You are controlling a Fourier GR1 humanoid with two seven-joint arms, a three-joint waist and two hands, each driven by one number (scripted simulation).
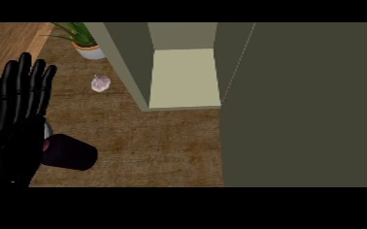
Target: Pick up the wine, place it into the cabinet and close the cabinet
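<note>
Wine: we see the dark maroon wine bottle (70,152) on the brown wood-grain counter (158,145) at the lower left, well apart from the cabinet opening. We cannot tell whether it stands or lies.
Left hand: our black left hand (22,121) rests at the view's left edge, fingers straight and pointing up, gripping nothing. The bottle sits just beside its palm, and we cannot tell if they touch.
Right hand: it does not show here.
Cabinet: the olive-green cabinet (129,63) is open, its pale cream shelf (183,77) bare, and its wide dark olive door (294,102) swung out at the right.
Done: we judge that nothing is finished yet, since the wine is neither lifted nor shelved.
Left: grasping the bottle, carrying it across to the shelf, then shutting the door.
Bystanders: a green potted plant in a white pot (84,41) and a small pinkish lump (100,83) lie beyond the hand.
</note>
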